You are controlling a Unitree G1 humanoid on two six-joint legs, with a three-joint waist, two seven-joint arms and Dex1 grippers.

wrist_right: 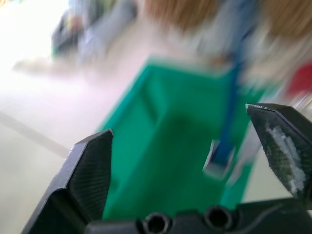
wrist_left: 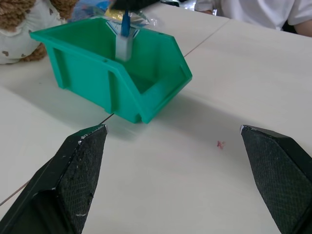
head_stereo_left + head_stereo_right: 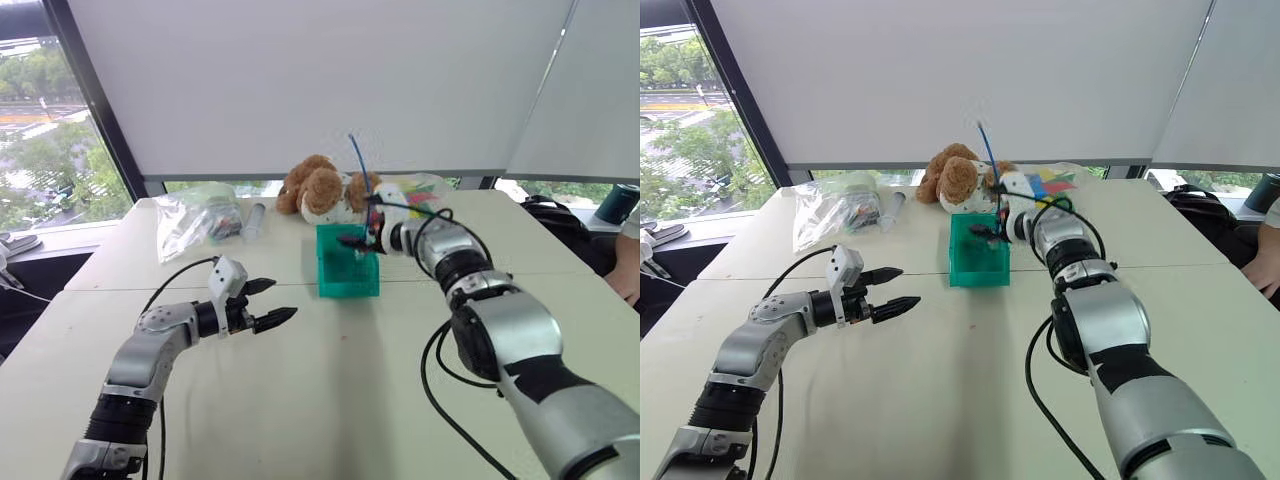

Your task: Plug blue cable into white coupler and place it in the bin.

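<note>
My work surface is a pale beige table [image 3: 300, 400] with a seam [image 3: 250, 289] running across it from side to side. On it, across that seam, stands the teal-green bin [image 3: 348, 275]. Behind the bin, along the far edge by the window, lies a brown-and-white plush toy [image 3: 322, 190]. To my left of the toy rest a clear plastic bag [image 3: 195, 220] of small items and a grey cylinder [image 3: 254, 220]; another bag with coloured contents [image 3: 420, 190] lies to my right.
</note>
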